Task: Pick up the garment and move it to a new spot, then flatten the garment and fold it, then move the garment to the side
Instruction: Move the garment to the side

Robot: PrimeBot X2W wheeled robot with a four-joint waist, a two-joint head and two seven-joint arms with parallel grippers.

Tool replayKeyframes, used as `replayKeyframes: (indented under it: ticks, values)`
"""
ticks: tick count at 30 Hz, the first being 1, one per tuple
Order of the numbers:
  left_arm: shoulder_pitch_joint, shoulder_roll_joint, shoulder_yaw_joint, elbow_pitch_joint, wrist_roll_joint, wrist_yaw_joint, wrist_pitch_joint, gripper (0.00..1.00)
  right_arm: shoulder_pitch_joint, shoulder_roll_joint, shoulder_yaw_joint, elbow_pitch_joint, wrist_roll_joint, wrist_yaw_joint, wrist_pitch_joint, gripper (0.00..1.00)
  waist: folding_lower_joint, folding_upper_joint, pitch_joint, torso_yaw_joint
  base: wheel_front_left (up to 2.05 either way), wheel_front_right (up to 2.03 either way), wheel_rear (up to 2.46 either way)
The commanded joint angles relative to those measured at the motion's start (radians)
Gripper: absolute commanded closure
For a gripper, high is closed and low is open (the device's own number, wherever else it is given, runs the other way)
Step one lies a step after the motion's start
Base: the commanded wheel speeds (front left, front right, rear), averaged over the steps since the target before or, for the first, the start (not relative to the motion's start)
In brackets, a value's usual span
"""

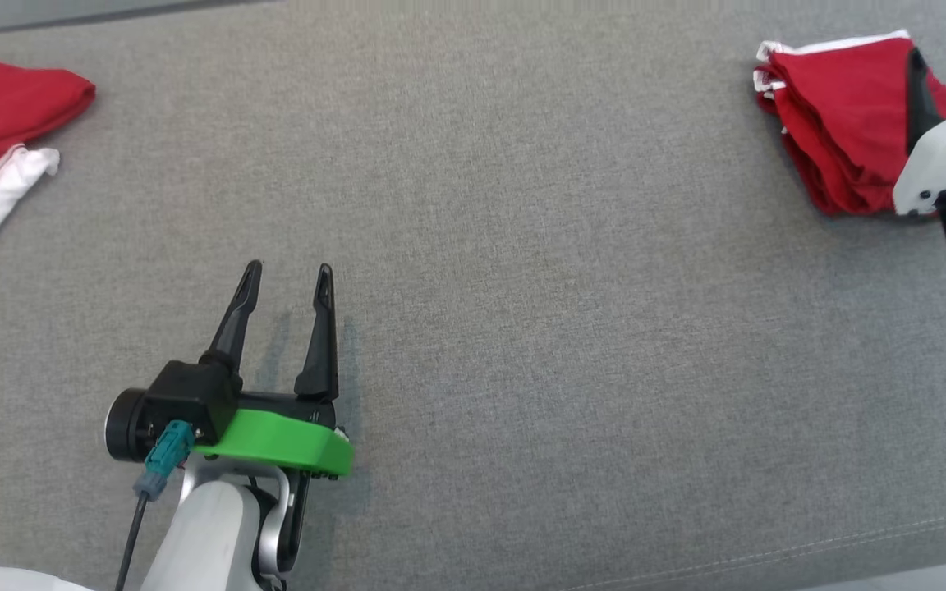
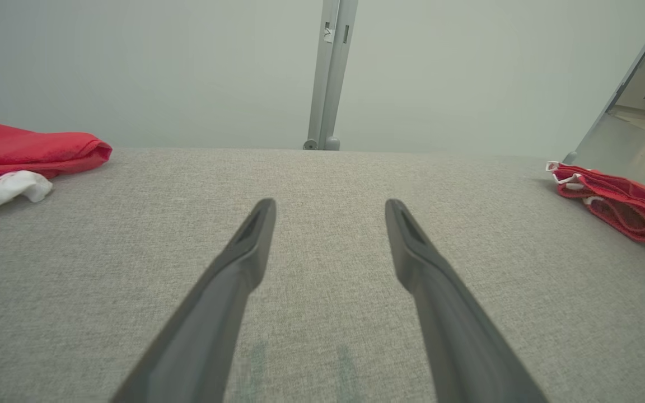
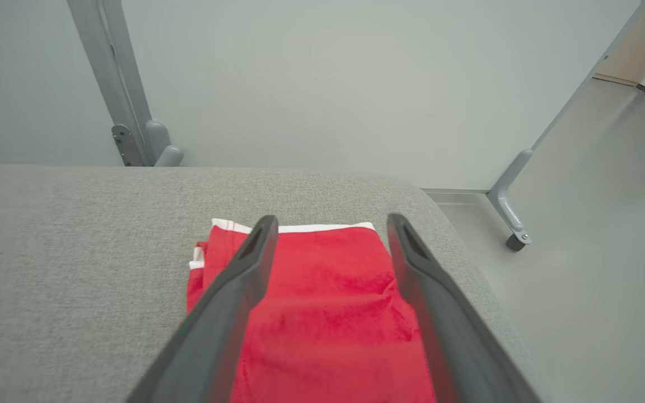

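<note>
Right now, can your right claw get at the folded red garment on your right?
Probably yes: the right claw hangs open over the folded red garment, with nothing between them.

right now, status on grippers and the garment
Left gripper open, empty. Right gripper open over folded red garment, right edge. Far left, other red garment; nothing blocking.

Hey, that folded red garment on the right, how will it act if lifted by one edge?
The folded red garment shows loose stacked layers, so it would likely droop and unfold. It looks thin, so it is probably light. On the woven grey surface a push may bunch it rather than slide it.
</note>
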State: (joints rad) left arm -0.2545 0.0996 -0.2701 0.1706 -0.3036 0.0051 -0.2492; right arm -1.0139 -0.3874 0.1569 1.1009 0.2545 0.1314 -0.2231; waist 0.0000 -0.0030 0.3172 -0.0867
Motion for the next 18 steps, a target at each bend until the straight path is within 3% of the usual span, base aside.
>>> replayKeyframes:
  ticks: [1, 9, 16, 18]
  values:
    - [0.017, -0.003, 0.007, 0.008, -0.006, 0.006, -0.008, 0.0, 0.031, 0.004, 0.009, -0.014, 0.019, -0.001, -0.011, 0.0, 0.0, 0.003, -0.082, 0.018, 0.0, 0.0, 0.0]
    - [0.085, -0.018, 0.05, 0.082, -0.042, 0.02, -0.016, 0.0, 0.23, 0.053, 0.064, -0.194, 0.073, -0.001, -0.041, 0.0, 0.0, 0.003, -0.238, 0.059, 0.0, 0.0, 0.0]
    - [0.164, -0.025, 0.098, 0.089, -0.043, 0.028, -0.016, 0.0, 0.481, 0.147, -0.002, -0.458, 0.031, -0.001, -0.042, 0.0, 0.0, 0.003, -0.322, 0.094, 0.0, 0.0, 0.0]
    - [0.185, -0.027, 0.114, 0.082, -0.031, 0.028, -0.016, 0.0, 0.59, 0.201, -0.04, -0.571, -0.01, -0.001, -0.042, 0.0, 0.0, 0.003, -0.333, 0.109, 0.0, 0.0, 0.0]
